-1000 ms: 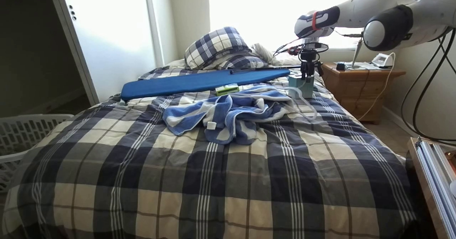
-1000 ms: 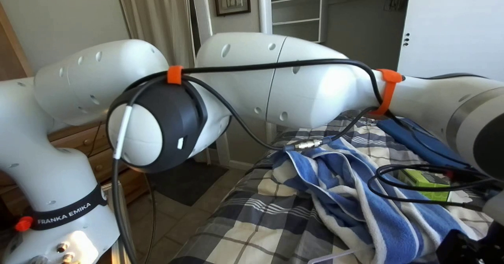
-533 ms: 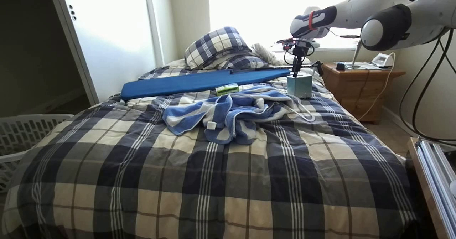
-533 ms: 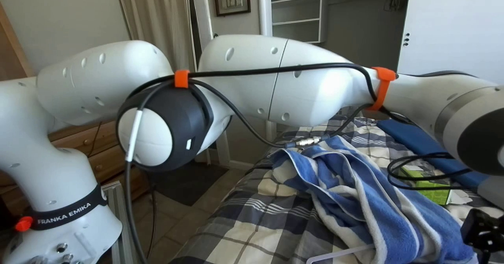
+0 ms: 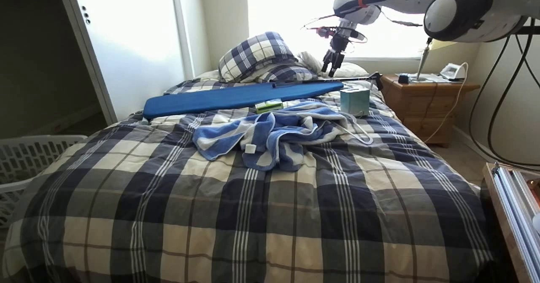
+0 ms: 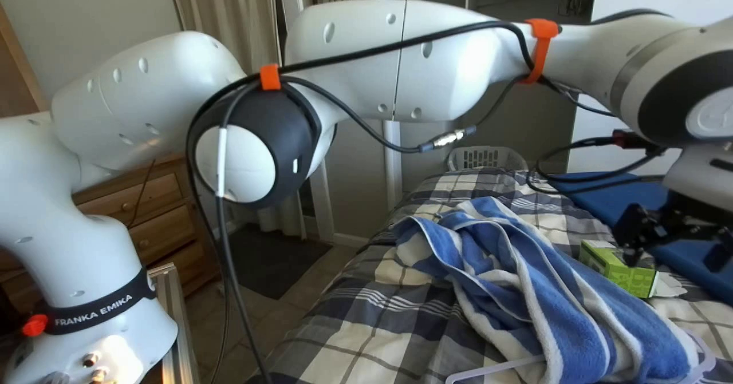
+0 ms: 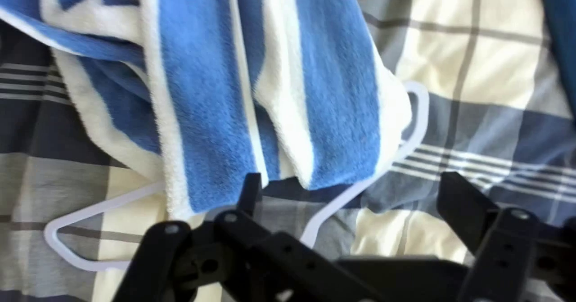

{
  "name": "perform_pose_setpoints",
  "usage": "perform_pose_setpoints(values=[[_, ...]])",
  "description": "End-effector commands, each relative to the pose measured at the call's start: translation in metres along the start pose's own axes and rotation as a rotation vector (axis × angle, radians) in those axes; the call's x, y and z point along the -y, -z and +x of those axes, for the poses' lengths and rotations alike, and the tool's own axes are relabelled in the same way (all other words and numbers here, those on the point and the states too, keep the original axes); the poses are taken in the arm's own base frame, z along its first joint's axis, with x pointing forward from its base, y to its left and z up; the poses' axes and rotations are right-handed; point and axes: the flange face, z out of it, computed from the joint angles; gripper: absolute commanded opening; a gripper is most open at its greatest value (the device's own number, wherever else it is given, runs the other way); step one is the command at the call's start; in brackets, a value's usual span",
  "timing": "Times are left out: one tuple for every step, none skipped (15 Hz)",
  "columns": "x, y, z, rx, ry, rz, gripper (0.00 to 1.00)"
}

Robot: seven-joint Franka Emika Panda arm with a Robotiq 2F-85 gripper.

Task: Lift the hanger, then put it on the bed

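The hanger (image 5: pixel 365 138) is thin and pale and lies on the bed (image 5: pixel 253 198), which has a navy, white and grey plaid comforter. The blue-and-white striped garment (image 5: pixel 274 135) is draped over the hanger and covers its middle. In the wrist view both pale ends of the hanger (image 7: pixel 335 205) stick out from under the garment (image 7: pixel 207 90); its lower part is hidden behind the gripper. My gripper (image 5: pixel 328 72) is in the air above the bed, apart from the hanger. In the wrist view its fingers (image 7: pixel 351 176) are wide apart with nothing held between them.
A teal box (image 5: pixel 354 102) stands beside the hanger. A long blue board (image 5: pixel 240 97) lies behind the garment, with a green box (image 5: pixel 269 106) between them. Plaid pillows (image 5: pixel 257 55) are at the far end. A wooden nightstand (image 5: pixel 426 101) with an iron stands beside the bed.
The hanger's end, raised at the gripper a second ago, has dropped onto the bed. My gripper has let go, tilted, and risen away from the teal box. The garment stays in place.
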Motion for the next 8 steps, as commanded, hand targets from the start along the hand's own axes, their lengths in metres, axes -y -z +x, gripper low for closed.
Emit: perform_pose_setpoints(values=[[-0.028,0.036,-0.049,0.0,0.141,-0.15,1.0],[-0.037,0.046,-0.063,-0.014,0.18,-0.19,1.0],[-0.023,0.027,-0.045,-0.005,0.113,-0.123,1.0],[-0.03,0.037,-0.058,-0.008,0.14,-0.151,1.0],[-0.034,0.043,-0.068,-0.011,0.155,-0.162,1.0],[-0.036,0.047,-0.072,-0.012,0.162,-0.166,1.0],[-0.037,0.047,-0.072,-0.013,0.165,-0.169,1.0],[-0.037,0.045,-0.07,-0.015,0.167,-0.173,1.0]])
